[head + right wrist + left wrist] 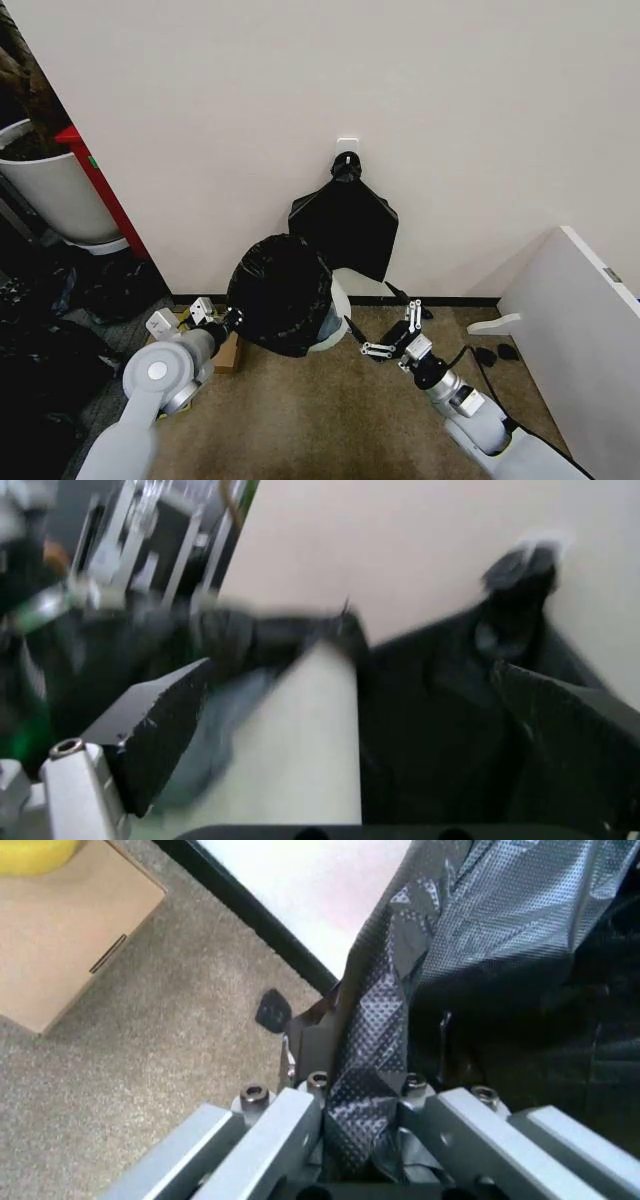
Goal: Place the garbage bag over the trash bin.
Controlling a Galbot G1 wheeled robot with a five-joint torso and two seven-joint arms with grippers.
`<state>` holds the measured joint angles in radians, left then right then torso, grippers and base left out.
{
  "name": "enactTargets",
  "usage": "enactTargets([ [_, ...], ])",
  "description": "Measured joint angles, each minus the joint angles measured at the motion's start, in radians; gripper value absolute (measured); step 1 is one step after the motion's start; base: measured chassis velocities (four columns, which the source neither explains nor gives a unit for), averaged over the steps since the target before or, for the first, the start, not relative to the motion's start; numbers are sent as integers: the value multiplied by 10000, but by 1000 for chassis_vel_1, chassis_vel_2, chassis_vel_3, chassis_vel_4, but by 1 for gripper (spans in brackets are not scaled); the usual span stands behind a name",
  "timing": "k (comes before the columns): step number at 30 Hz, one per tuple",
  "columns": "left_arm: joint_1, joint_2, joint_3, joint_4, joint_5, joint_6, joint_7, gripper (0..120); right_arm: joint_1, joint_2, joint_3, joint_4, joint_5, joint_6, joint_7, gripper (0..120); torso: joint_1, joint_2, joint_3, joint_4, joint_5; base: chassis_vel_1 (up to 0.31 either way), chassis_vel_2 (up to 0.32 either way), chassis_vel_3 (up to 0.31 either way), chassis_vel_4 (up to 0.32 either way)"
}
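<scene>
left gripper (232,318) fingers pinch garbage bag (282,292) – cardboard box (60,922) beside | right gripper (385,335) fingers wide – flat black bag (345,228) behind

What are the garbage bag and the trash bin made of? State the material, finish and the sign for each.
Garbage bag: looks like thin black plastic film, glossy, creased and finely dimpled where the left gripper pinches it. Trash bin: probably hard white plastic, smooth; little of it shows past the bag.
</scene>
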<state>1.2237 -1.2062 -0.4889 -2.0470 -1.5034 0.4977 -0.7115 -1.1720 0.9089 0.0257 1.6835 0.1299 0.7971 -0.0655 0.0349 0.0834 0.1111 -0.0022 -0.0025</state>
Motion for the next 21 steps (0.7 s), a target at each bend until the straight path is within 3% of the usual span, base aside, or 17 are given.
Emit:
enactTargets([
  [10,223,17,34,-277,116,-22,60,0,-23,-79,-199,-97,66,-569,-26,100,0,0,0,1,0,0,0,0,0],
  [21,220,-47,196,-305,223,-34,112,0,40,109,-307,-167,548,63,-1198,100,0,0,0,-1,0,0,0,0,0],
])
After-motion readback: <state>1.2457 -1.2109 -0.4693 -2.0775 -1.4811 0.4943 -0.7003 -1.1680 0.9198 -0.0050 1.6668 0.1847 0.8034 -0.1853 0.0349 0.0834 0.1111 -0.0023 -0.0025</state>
